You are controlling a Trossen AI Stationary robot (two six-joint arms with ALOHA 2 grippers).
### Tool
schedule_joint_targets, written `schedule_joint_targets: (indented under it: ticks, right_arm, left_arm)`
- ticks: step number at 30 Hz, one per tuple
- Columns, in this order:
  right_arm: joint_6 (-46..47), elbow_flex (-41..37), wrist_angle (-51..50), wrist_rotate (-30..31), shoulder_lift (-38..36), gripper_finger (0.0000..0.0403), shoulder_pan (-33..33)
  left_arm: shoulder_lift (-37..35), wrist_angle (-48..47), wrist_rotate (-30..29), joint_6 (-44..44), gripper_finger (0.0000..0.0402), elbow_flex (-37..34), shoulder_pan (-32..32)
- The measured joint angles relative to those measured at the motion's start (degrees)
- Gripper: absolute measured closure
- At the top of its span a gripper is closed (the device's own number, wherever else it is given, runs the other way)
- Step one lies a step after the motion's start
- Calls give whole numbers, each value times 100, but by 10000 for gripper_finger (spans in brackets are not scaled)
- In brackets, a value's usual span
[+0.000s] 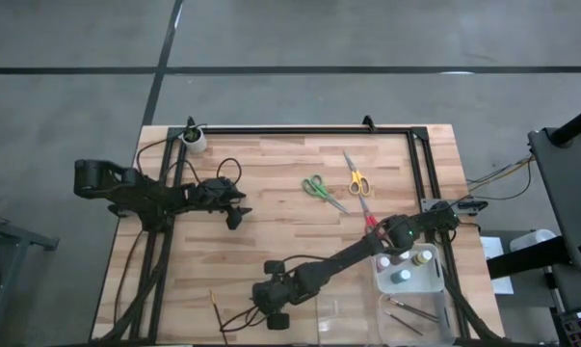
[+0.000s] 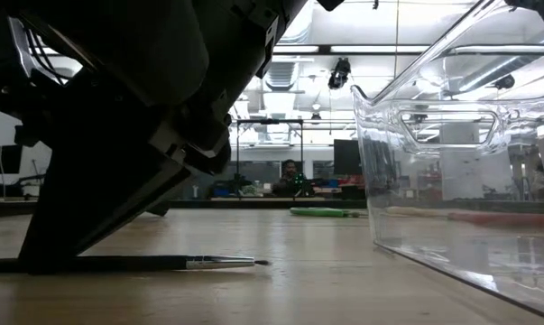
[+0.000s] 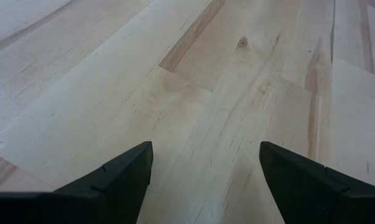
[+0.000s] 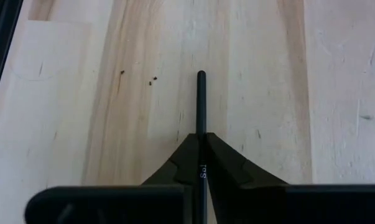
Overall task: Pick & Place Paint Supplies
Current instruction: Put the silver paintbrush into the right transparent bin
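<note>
My right gripper [image 4: 201, 152] is down near the table's near edge [image 1: 277, 316], shut on a thin dark brush [image 4: 201, 106]. The brush lies level in the low view [image 2: 163, 263], with its silver ferrule and tip pointing toward the tray. A second brush [image 1: 214, 305] lies on the wood to the left of it. Green scissors [image 1: 321, 189], yellow scissors [image 1: 356, 179] and red scissors [image 1: 368, 214] lie flat mid-table. Small paint bottles [image 1: 407, 261] stand in the clear tray [image 1: 381, 289]. My left gripper [image 3: 206, 168] hangs open over bare wood at the left [image 1: 237, 214]. My right gripper pinches the brush's dark shaft [image 4: 201, 126] between its two fingers [image 4: 227, 165], coming from above with the fingers across it. The plain handle end sticks out ahead, and the ferrule end runs back under the gripper. The brush is level at the tabletop; I cannot tell if it is lifted.
The clear tray [image 2: 434, 181] stands at the near right, with more brushes [image 1: 407, 313] in its near compartment. A small white cup [image 1: 193, 141] sits at the far left corner. A black frame rail [image 1: 300, 129] runs along the far edge. Open wood lies mid-table.
</note>
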Motion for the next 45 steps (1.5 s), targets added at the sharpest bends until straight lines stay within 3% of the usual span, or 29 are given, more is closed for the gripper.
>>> schedule_joint_targets:
  ticks: [23,39,45]
  right_arm:
    - [-750,576,-525,183,-731,387,156]
    - [-911,613,-2046,96,-2212,387,739]
    - [-468,599,-3089,705,-2557,387,1176]
  left_arm:
    - [0,0,-1,0,98,0,0]
    - [0,0,0,0,98,0,1]
    - [0,0,-2,0,98,0,-1]
